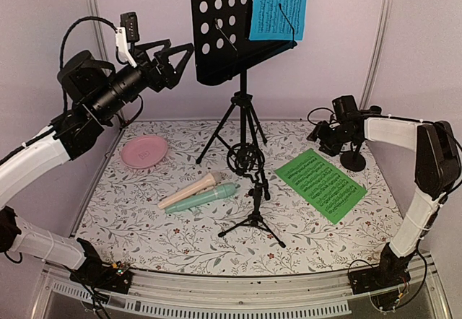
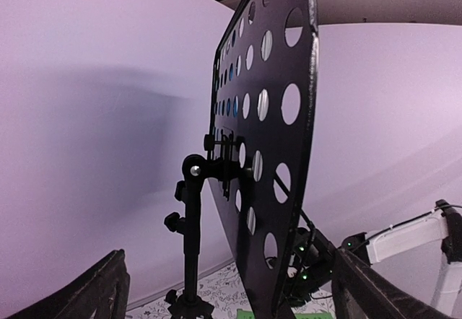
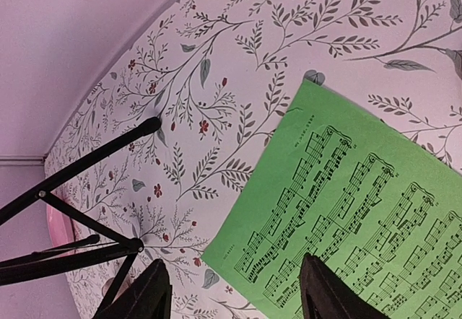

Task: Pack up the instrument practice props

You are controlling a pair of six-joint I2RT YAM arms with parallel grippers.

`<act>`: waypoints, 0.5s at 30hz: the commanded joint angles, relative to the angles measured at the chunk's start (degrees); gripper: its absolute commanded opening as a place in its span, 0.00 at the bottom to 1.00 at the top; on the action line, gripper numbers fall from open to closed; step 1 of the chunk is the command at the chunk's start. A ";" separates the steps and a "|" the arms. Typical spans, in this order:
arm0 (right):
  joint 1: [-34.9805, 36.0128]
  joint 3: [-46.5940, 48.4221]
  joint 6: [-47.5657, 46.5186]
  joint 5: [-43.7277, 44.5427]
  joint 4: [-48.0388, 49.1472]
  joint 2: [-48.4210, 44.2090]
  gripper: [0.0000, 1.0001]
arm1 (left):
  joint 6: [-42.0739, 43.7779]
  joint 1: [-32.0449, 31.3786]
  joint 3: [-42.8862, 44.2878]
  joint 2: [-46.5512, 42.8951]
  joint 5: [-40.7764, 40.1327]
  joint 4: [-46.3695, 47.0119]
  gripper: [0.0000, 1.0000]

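The black perforated music rack [image 1: 216, 23] stands on tripod legs [image 1: 242, 128] at the back centre, with the blue music sheet [image 1: 278, 5] on it. The green sheet [image 1: 320, 183] lies flat on the table. The beige microphone [image 1: 191, 190] and the mint microphone [image 1: 211, 198] lie side by side. A small black microphone tripod [image 1: 253, 218] stands in front of the rack. My left gripper [image 1: 182, 53] is open and empty beside the rack's left edge; the rack [image 2: 274, 153] stands in the middle of the left wrist view. My right gripper [image 1: 316, 133] is open and empty above the green sheet's [image 3: 361, 218] far corner.
A pink plate [image 1: 144, 151] sits at the left of the floral mat. A small black round-based stand [image 1: 354, 162] is by the right arm. Lilac walls close the back and sides. The rack's tripod legs [image 3: 86, 167] show in the right wrist view.
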 commanded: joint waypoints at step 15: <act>0.18 -15.90 -11.57 -26.88 17.67 -12.54 0.67 | 0.74 1.21 -1.71 1.02 -7.48 1.49 0.85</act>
